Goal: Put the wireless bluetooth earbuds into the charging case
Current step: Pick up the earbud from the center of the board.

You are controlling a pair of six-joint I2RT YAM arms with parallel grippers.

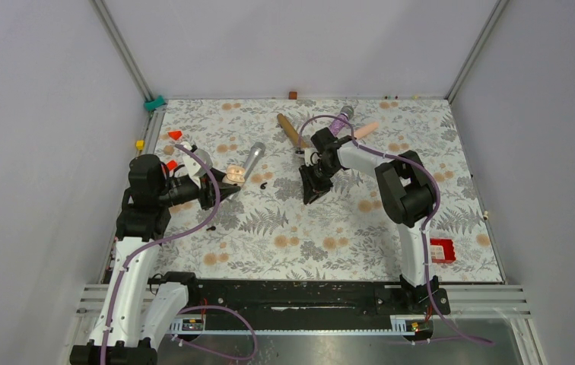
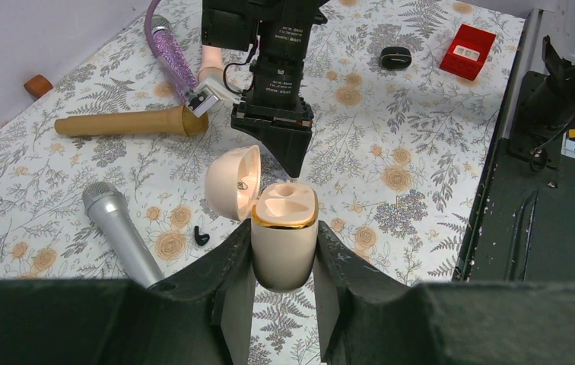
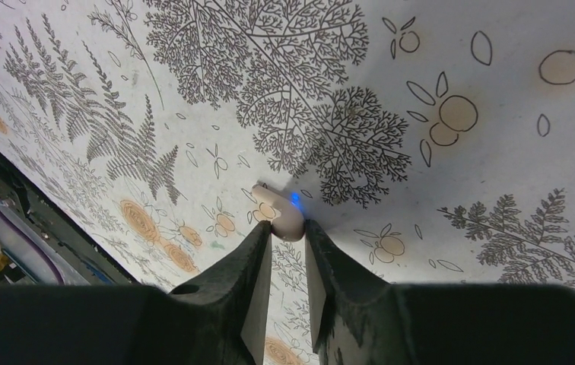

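The left pincer [image 2: 284, 255] gripped the open, empty charging case [image 2: 284, 209]; the right pincer [image 3: 287, 228] pinched one cream earbud [image 3: 277, 211] on the bench [image 3: 482, 228].

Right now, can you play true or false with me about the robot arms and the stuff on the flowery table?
1. The left gripper holds the cream charging case. True.
2. The case's lid is closed. False: it stands open.
3. A silver microphone lies on the table. True.
4. The right gripper holds the red box. False: the box lies on the table, away from both grippers.
5. The right gripper's tips are at a small cream piece with a blue light, down on the table. True.
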